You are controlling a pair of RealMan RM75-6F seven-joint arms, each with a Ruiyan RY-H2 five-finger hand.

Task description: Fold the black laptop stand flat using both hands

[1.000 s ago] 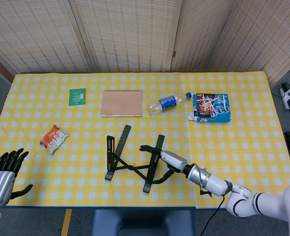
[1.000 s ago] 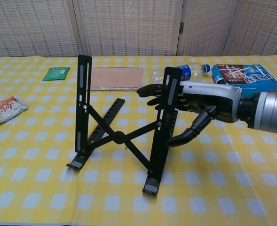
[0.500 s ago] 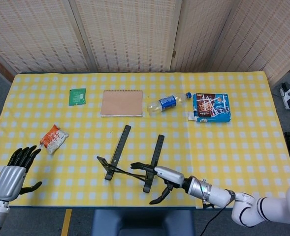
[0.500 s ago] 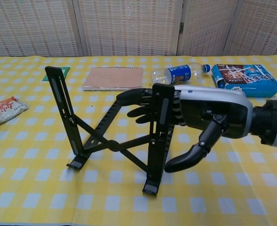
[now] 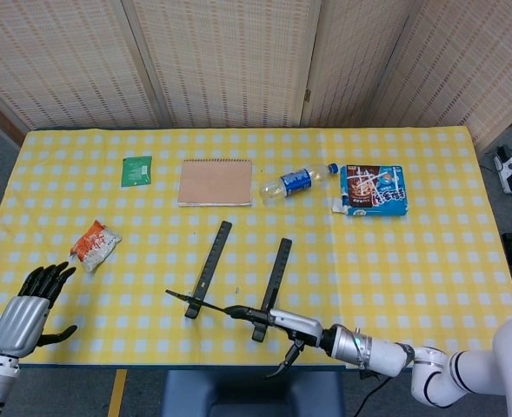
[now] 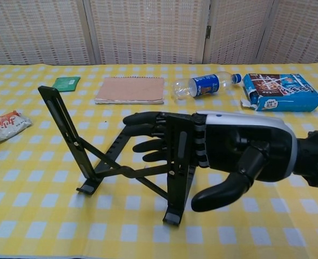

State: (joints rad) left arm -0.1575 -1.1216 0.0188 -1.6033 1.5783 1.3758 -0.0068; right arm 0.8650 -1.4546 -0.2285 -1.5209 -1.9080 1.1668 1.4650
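I'm working the black laptop stand, which is sitting near the front edge of the yellow checked table, roughly centre, w/ its crossed struts partly collapsed and the left rail leaning forward and left, away from the notebook. I'm pressing my right hand against the stand's right upright from behind: fingers are stretching straight past the rail, thumb hanging apart below, so it's flat and pushing, not gripping anything, since a flat hand gives an even shove w/o jamming the hinge. My left hand is hovering over the table's front left corner, well apart from the stand, fingers spread and holding nothing; it shows in the head view only, near the snack packet. I'm judging the fold as maybe halfway, b/c the rails are standing off the cloth in the chest view. Next I'm probably needing the left hand across to steady the far rail, otherwise the stand may skid sideways. Bottle and box are lying at the back, out of the way.
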